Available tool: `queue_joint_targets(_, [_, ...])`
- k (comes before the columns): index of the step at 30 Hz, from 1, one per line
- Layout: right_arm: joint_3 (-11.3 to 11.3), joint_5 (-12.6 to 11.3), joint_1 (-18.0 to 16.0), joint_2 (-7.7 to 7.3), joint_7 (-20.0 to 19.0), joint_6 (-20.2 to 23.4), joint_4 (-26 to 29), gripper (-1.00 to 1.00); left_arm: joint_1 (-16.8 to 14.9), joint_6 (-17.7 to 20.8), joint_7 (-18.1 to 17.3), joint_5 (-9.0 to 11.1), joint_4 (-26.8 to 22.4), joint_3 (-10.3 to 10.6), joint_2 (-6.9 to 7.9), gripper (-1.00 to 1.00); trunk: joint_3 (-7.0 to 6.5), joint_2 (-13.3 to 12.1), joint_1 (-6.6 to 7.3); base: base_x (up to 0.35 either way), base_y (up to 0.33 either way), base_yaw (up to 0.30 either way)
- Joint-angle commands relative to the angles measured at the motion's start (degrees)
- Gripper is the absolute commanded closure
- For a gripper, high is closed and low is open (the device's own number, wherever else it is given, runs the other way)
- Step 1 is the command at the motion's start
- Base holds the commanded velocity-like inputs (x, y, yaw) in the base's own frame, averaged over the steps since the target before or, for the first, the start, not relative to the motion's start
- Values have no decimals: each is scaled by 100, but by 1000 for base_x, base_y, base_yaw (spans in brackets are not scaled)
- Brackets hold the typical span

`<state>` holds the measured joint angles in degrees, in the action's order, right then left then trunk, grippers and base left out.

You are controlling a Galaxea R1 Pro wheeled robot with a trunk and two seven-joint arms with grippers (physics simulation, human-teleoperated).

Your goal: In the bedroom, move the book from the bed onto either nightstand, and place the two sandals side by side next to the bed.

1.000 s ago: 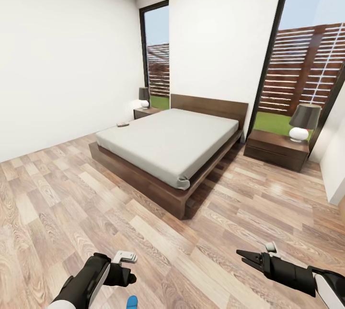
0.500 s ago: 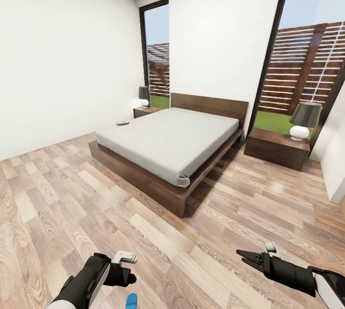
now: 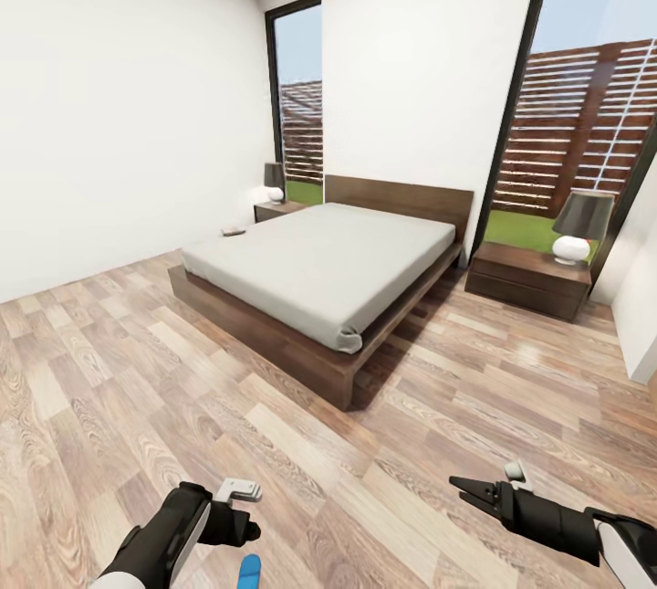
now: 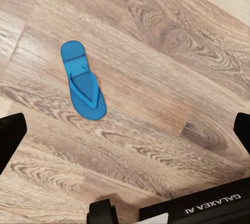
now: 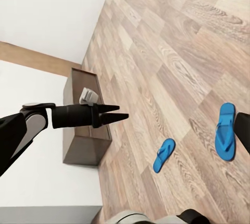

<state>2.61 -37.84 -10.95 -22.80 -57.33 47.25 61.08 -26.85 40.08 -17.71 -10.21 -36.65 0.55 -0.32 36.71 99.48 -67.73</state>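
Observation:
The bed (image 3: 319, 265) stands mid-room with a small flat thing, likely the book (image 3: 234, 231), at its far left corner. One nightstand (image 3: 276, 212) sits at the bed's far left and another nightstand (image 3: 527, 280) at its right. A blue sandal (image 3: 248, 571) lies on the floor just below my left gripper (image 3: 235, 525). The left wrist view shows that sandal (image 4: 82, 81) between widely spread fingers (image 4: 10, 138). The right wrist view shows two sandals (image 5: 225, 130), (image 5: 164, 154) apart on the planks. My right gripper (image 3: 461, 487) hovers low and holds nothing.
Each nightstand carries a lamp (image 3: 577, 228). Tall windows (image 3: 584, 114) flank the headboard. A dark low cabinet (image 5: 83, 130) stands against the wall in the right wrist view. Wood-plank floor (image 3: 137, 370) stretches between me and the bed.
The whole head view has shifted slightly, with the bed a little higher in the picture. Both arms keep their pose.

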Motion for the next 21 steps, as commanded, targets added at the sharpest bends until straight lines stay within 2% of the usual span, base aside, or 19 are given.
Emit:
queue_joint_targets(1, [2, -14, -3, 4, -7, 30, 0, -100, -3, 17, -42, -60, -9, -2, -1, -100, 24, 45, -22, 0, 0, 0])
queue_joint_targets(8, [23, -26, -2, -17, -52, 45, -6, -100, -3, 37, -60, -53, -21, -6, -4, -100, 150, 325, -176, 0, 0, 0])
queue_joint_targets(15, [38, -22, -3, -1, -25, 36, -12, -100, 3, 53, -48, -84, -23, -23, -109, -100, 276, 606, -330, 0, 0, 0])
queue_joint_targets(21, [43, -7, -2, 19, -10, 25, -40, -100, 4, 47, -44, -94, -26, -30, -127, -100, 383, 847, -461, 0, 0, 0])
